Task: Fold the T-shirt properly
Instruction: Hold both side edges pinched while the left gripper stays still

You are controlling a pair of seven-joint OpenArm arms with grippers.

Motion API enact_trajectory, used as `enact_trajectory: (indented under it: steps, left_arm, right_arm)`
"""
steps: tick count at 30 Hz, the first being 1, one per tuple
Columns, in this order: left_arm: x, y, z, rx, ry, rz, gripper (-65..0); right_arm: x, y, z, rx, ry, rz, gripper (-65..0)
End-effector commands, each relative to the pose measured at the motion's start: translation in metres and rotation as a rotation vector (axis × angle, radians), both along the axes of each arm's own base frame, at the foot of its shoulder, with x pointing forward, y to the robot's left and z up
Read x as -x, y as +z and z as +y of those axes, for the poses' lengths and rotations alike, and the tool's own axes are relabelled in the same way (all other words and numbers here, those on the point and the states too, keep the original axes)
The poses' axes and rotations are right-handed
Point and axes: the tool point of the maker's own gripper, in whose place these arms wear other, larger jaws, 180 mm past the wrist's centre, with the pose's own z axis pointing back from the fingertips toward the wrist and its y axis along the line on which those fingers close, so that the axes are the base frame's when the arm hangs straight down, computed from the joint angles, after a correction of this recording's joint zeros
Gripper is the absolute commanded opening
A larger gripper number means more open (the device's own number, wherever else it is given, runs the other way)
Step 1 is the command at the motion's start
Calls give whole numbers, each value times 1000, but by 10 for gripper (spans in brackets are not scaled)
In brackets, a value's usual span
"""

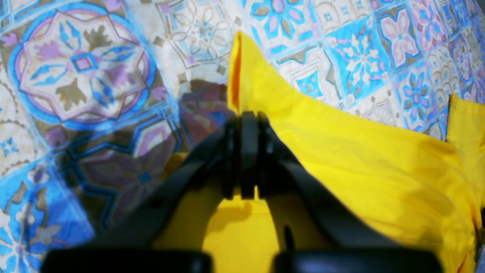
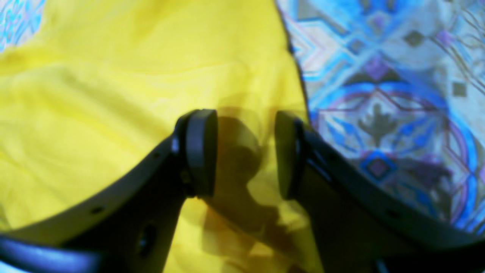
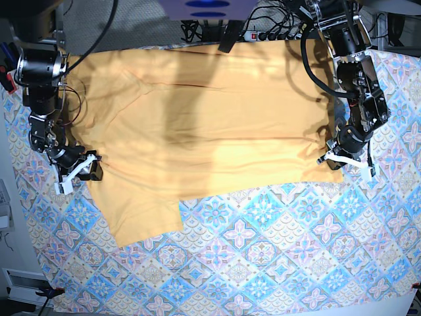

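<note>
Bench (image 3: 276,263) carries a tile-patterned tablecloth (image 3: 263,230), blue and pink, matte and flat. T-shirt (image 3: 197,125) lies spread across the far half of it, soft yellow-orange cloth, shallow wrinkles, one sleeve reaching toward the near edge. Each arm sits at an opposite side edge, presumably to lift both ends for a fold. Left claw (image 1: 242,113) is pinched tight on a raised peak of shirt edge. Right claw (image 2: 245,151) stands parted over the fabric, gripping nothing.
</note>
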Motion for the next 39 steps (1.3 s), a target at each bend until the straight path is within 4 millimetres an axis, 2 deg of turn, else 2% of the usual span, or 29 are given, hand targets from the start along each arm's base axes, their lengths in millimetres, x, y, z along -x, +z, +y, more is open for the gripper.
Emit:
enact_trajectory:
  steps: [1, 3, 6, 11, 13, 16, 19, 24, 28, 30, 33, 37, 39]
  left_arm:
    - [-11, 16, 5, -20, -2, -52, -650]
    - [-11, 16, 5, -20, -2, -52, -650]
    - [-9, 15, 6, -20, -1, -49, -650]
    - [-8, 14, 6, -20, -1, -44, -650]
    - [-8, 14, 6, -20, -1, -44, -650]
    - [-8, 14, 6, -20, -1, -44, -650]
    - [-8, 14, 6, -20, -1, -44, -650]
    - [-8, 14, 6, -20, -1, -46, -650]
    - [-8, 14, 6, -20, -1, -46, -650]
    - [-8, 14, 6, -20, -1, -44, -650]
    - [-8, 13, 6, -19, 0, -42, -650]
    - [-8, 13, 6, -18, 0, -42, -650]
    - [-9, 13, 6, -18, 0, -43, -650]
  right_arm:
    - [-9, 11, -5, 9, 12, -22, -409]
    - [-8, 6, 6, 9, 40, -10, -410]
    - [-5, 2, 11, 19, 67, 18, -432]
    - [-3, 1, 10, 18, 65, 30, -577]
    - [-4, 2, 10, 17, 62, 27, -615]
    - [-10, 8, 11, 20, 67, 4, -618]
    - [-24, 26, 13, 39, 91, -57, -619]
    - [-24, 28, 13, 43, 94, -68, -630]
    - [-28, 35, 4, 26, 48, -91, -641]
    - [-33, 44, -5, 5, -1, -138, -639]
    - [-36, 51, -16, -15, -56, -175, -617]
    - [-38, 48, -33, 90, -87, -184, -590]
    - [-34, 42, -33, 127, -65, -177, -589]
